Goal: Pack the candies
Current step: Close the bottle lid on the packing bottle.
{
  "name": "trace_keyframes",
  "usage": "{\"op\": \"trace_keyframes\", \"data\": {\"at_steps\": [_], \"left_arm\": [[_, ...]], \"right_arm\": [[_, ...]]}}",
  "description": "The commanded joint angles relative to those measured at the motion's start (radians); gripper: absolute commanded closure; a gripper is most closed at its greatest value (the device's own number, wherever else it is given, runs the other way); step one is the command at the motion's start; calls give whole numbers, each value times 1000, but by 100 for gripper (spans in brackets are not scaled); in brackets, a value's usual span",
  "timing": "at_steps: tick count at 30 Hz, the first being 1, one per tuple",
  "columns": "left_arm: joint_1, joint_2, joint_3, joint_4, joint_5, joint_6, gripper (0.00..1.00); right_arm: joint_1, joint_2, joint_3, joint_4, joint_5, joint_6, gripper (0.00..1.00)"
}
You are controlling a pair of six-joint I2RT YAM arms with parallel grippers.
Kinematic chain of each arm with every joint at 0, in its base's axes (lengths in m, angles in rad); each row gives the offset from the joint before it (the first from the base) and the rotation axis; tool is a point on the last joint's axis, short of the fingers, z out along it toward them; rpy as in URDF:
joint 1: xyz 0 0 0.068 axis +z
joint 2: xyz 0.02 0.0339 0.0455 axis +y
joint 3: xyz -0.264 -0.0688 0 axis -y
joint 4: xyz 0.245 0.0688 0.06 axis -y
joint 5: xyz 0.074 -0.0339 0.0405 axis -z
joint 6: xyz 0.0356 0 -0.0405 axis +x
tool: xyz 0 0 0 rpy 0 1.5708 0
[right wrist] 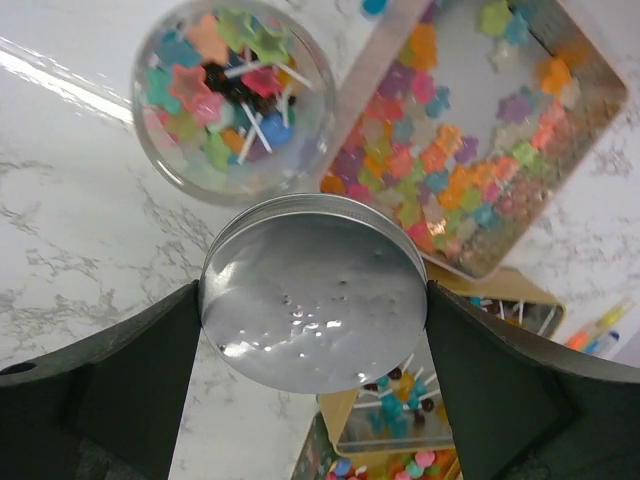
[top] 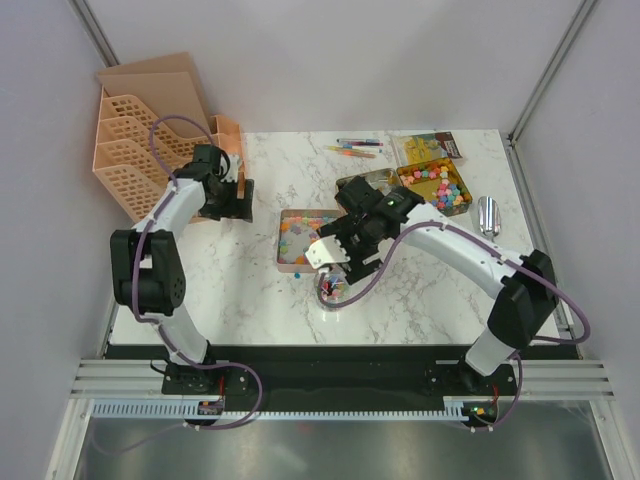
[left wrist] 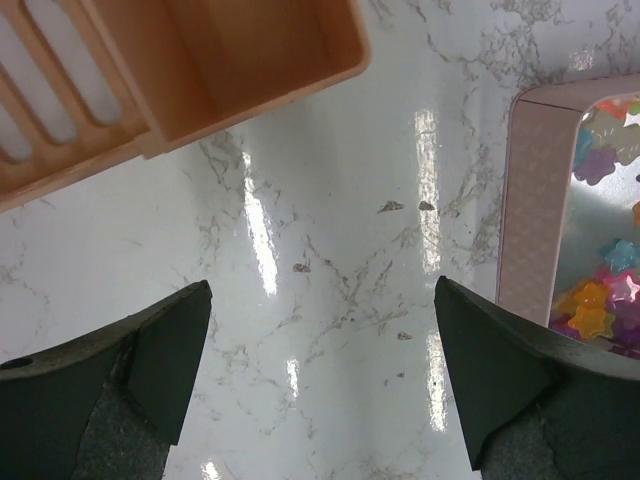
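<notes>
While its two fingers press on opposite sides of a round metal lid (right wrist: 300, 270), the right gripper (right wrist: 312, 300) holds that lid flat above the marble worktop (right wrist: 80, 220), about midway between the left and right edges and a little toward the near edge. Just past the lid in the wrist view stands an open glass jar (right wrist: 143, 110) packed with star-shaped candies (right wrist: 190, 85) in pink, orange, green and blue, with a few thin white sticks among them. Beside the jar, toward the far edge, lies an open rectangular tin (right wrist: 462, 75) with more of the same candies spread loosely over its shiny floor. Part of another box (right wrist: 400, 420), holding small sweets on sticks, shows under the lid and the right finger. The left gripper (left wrist: 322, 290) hangs over bare marble near the far left corner with its fingers spread wide and nothing between them. A peach plastic organizer (left wrist: 250, 60) sits just beyond it, and the pink wall of the tin shows at the right of that wrist view. Toward the far right corner a second tin (top: 412, 178) is partly filled with candies. Some coloured pens (top: 355, 150) lie along the far edge, and a shiny metal object (top: 488, 215) rests near the right edge.
</notes>
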Motion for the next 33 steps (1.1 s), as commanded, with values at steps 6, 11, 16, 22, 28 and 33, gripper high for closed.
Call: {"op": "trace_keyframes", "data": {"at_steps": [6,11,16,22,28,33], "left_arm": [[20,-145,-65,8,13,-54,0],[22,-182,-107,5,12,-58,0],[23,-202,-140,15,25,-57,0],[25,-196,-140,18,15,-57,0],[26,-191,-142,21,24,-61,0],[28,-188,-148,25,28,-63,0]], "right_arm": [[126,114,131,-114,-23,41,6],[165,177,174,-154,-15,49,6],[185,220,196,-189,-7,35,6],[189,255,221,-249,-26,10,4],[191,283,230,-246,-12,12,4],[191,292,240,-231,-12,13,4]]}}
